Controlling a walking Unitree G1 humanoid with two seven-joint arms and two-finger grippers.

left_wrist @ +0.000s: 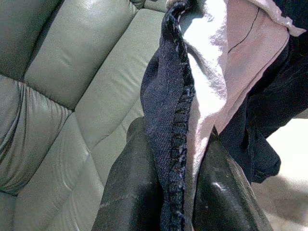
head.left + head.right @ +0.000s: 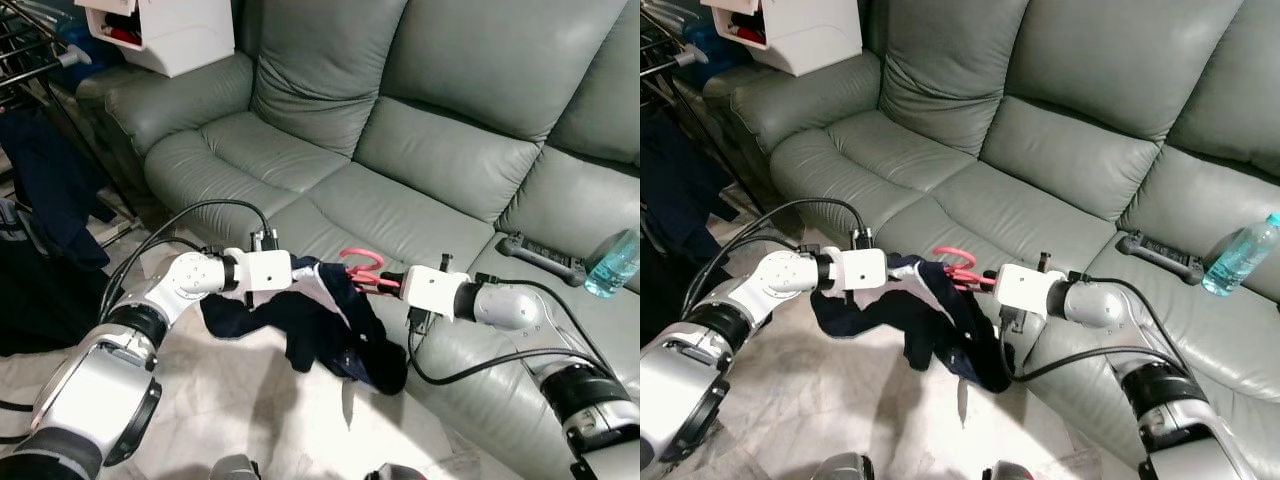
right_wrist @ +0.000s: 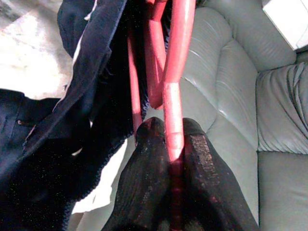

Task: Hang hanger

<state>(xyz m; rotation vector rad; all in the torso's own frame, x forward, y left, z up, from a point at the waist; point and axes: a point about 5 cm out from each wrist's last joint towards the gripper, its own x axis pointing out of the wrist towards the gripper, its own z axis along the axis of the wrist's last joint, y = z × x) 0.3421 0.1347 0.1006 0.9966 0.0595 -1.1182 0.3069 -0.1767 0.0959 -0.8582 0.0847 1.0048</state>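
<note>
A dark navy garment (image 2: 330,325) with a white and pink lining hangs between my two arms, in front of the grey sofa. A pink plastic hanger (image 2: 363,268) pokes out of it at the top. My left gripper (image 2: 297,272) is shut on the garment's ribbed edge (image 1: 174,144), with cloth pinched between the black fingers (image 1: 130,192). From the right, my right gripper (image 2: 388,282) is shut on the pink hanger (image 3: 173,96), whose bar runs between its fingers (image 3: 149,178).
The grey leather sofa (image 2: 420,150) spans the back and right. On its right seat lie a black power strip (image 2: 545,257) and a blue water bottle (image 2: 612,263). A clothes rack (image 2: 30,60) with dark clothes stands at the left, and a white box (image 2: 170,35) sits on the sofa arm.
</note>
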